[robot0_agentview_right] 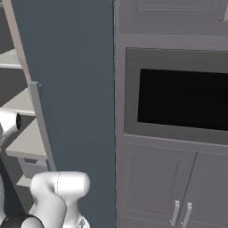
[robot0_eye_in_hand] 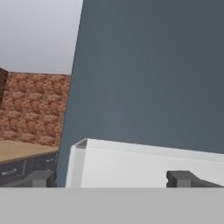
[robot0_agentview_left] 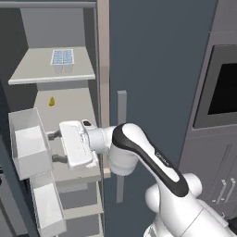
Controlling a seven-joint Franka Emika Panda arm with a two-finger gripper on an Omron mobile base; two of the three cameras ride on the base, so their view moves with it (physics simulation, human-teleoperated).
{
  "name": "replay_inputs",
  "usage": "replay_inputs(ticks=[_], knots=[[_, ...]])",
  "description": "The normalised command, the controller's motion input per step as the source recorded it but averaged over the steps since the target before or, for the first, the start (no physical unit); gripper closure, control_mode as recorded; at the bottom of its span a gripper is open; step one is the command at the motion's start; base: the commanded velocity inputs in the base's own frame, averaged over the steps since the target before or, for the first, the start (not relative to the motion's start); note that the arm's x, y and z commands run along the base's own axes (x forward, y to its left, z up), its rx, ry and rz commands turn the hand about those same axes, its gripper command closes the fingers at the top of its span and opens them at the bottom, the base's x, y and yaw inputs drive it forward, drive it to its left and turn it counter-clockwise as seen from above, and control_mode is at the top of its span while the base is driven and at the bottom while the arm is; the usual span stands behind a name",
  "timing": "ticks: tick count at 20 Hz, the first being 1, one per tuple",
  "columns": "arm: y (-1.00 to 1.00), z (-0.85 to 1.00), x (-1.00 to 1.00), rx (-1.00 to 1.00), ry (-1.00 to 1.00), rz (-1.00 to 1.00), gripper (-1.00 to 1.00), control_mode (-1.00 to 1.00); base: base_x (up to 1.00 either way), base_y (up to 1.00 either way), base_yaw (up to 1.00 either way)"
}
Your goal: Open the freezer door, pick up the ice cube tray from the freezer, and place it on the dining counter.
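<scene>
Scene: a white arm reaches into the open freezer (robot0_agentview_left: 60, 115), its door (robot0_agentview_left: 14, 185) swung out at the left edge of the left base view, white bins (robot0_agentview_left: 28, 143) hanging on its inner face.
Tray: the ice tray (robot0_agentview_left: 62, 57) lies flat on the top shelf (robot0_agentview_left: 32, 74), towards the shelf's middle, nothing touching it.
Claw: the claw (robot0_agentview_left: 54, 147) sits at the level of a lower shelf, pointing leftward at the door bins; its two dark fingers (robot0_agentview_left: 56, 134) stand spread wide with nothing between them.
Hand view: the fingertips (robot0_eye_in_hand: 181, 178) rise before the white rim of a bin (robot0_eye_in_hand: 144, 162), the slate door panel (robot0_eye_in_hand: 153, 70) behind it, a brick wall (robot0_eye_in_hand: 33, 107) and a wooden table (robot0_eye_in_hand: 22, 151) beyond the door's edge.
Key relation: the tray lies well above the claw and a little deeper into the compartment, one shelf up; a small yellow item (robot0_agentview_left: 52, 101) rests on the shelf below the tray.
Tray's axis: its long side appears to run front to back into the shelf, square to the shelf's front edge, cells facing up.
Judgement: the door step looks still under way; the claw likely has to push the door further out, then turn away from the bins, rise to the top shelf and close across the tray's short side.
Risk: the shelf lip and the door bins crowd the path upward.
Also in frame: a closed slate door (robot0_agentview_right: 71, 80) and a dark wall oven (robot0_agentview_right: 182, 98) to the right.
</scene>
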Motion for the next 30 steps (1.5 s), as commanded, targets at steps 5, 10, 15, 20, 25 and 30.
replay_inputs(ticks=[5,10,15,20,25,30], knots=[[0.0,0.0,-0.07,0.01,-0.02,0.0,-1.0,-1.0,0.0,0.0,0.0],[0.19,-0.02,-0.12,0.0,-0.05,0.0,-1.0,-1.0,0.0,0.0,0.0],[0.38,0.0,-0.04,0.0,0.0,0.0,-1.0,-1.0,0.0,0.0,0.0],[0.32,0.0,0.0,0.0,0.0,0.0,-1.0,-1.0,0.0,0.0,0.0],[-0.07,0.04,-0.03,0.0,0.0,-0.01,-1.0,-1.0,0.0,0.0,0.0],[-0.97,0.37,-0.07,0.01,0.0,-0.07,-1.0,-1.0,0.0,0.0,0.0]])
